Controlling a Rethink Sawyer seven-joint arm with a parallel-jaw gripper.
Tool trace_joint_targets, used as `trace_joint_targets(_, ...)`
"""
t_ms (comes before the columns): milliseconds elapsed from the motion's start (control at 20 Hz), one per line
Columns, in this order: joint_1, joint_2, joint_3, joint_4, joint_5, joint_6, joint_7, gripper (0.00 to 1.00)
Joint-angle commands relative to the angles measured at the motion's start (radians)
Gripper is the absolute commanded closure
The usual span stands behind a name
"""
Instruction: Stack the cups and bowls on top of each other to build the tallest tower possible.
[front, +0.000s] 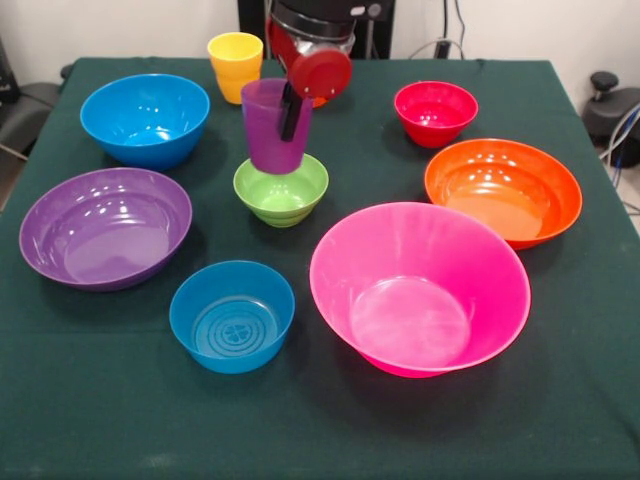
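Step in hand, judged from layout: first stacking move, purple cup (275, 128) being set into small green bowl (281, 189). Cup is held upright with its base at or just inside the green bowl's rim; whether it rests on the bowl floor can't be told. Gripper (291, 112) comes down from above w/ one dark finger (290, 115) seen outside the cup against its wall; the other finger is hidden, but the grip looks clamped on the cup's rim.

Next move, as judged: cup to be lowered till seated and centred, then fingers opened and arm lifted straight up so the cup isn't tipped. After that another piece is needed, prob. the small red bowl (435, 112) or yellow cup (235, 66).

Containers: all seen empty except the green bowl, which takes the purple cup. Mid blue bowl (145, 119) lies near the yellow cup; purple bowl (105, 227) below it; small blue bowl (232, 315) nearest the camera, beside large pink bowl (420, 288); orange bowl (503, 190) just below the red one. An orange cup isn't clearly made out; something orange shows behind the arm's red disc (319, 72). Everything but the purple cup sits apart on the green tablecloth (100, 420)
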Motion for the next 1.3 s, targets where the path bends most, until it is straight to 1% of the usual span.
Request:
trace_joint_targets(50, 0.002, 0.078, 0.063, -0.079, 0.019, 0.105, 0.104, 1.00)
trace_joint_targets(300, 0.018, 0.099, 0.049, -0.097, 0.025, 0.112, 0.122, 1.00)
trace_joint_targets(650, 0.020, 0.124, 0.044, -0.119, 0.026, 0.101, 0.115, 1.00)
trace_joint_targets(800, 0.021, 0.128, 0.037, -0.130, 0.019, 0.128, 0.104, 1.00)
trace_joint_targets(1300, 0.014, 0.119, 0.053, -0.113, 0.018, 0.137, 0.089, 1.00)
